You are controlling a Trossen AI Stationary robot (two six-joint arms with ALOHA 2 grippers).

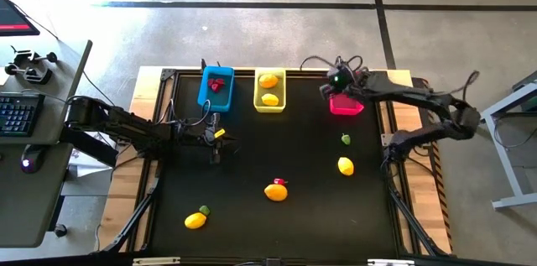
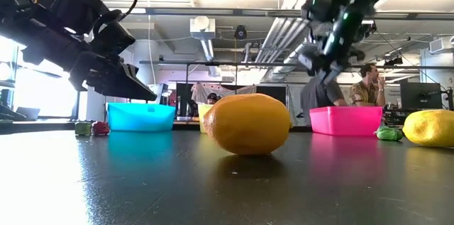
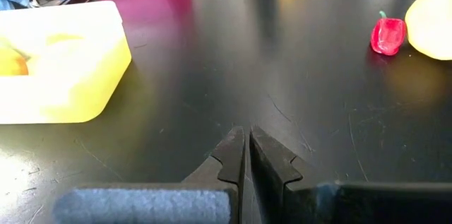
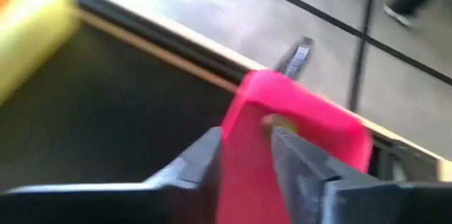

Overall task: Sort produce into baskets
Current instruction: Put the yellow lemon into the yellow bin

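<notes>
Three baskets stand along the table's far edge: a blue basket [image 1: 216, 87] with a red bit in it, a yellow basket [image 1: 269, 90] with two lemons, and a pink basket [image 1: 346, 103]. On the table lie a lemon [image 1: 345, 165], a green bit [image 1: 346, 138], an orange fruit [image 1: 276, 191] with a red bit [image 1: 280, 181] beside it, and a lemon [image 1: 195, 220] with a green bit. My right gripper [image 4: 247, 143] hovers open over the pink basket's left end [image 2: 320, 69]. A small olive bit [image 4: 277, 121] shows in the basket past its fingertips. My left gripper [image 3: 246, 143] is shut and empty, just above the table near the blue basket [image 1: 226, 138].
The black mat has a wooden frame around it [image 1: 403, 216]. A desk with a keyboard [image 1: 17, 113] stands to the left of the table. People show in the room beyond the far edge [image 2: 365, 83]. The mat's near middle has an orange fruit between the lemons.
</notes>
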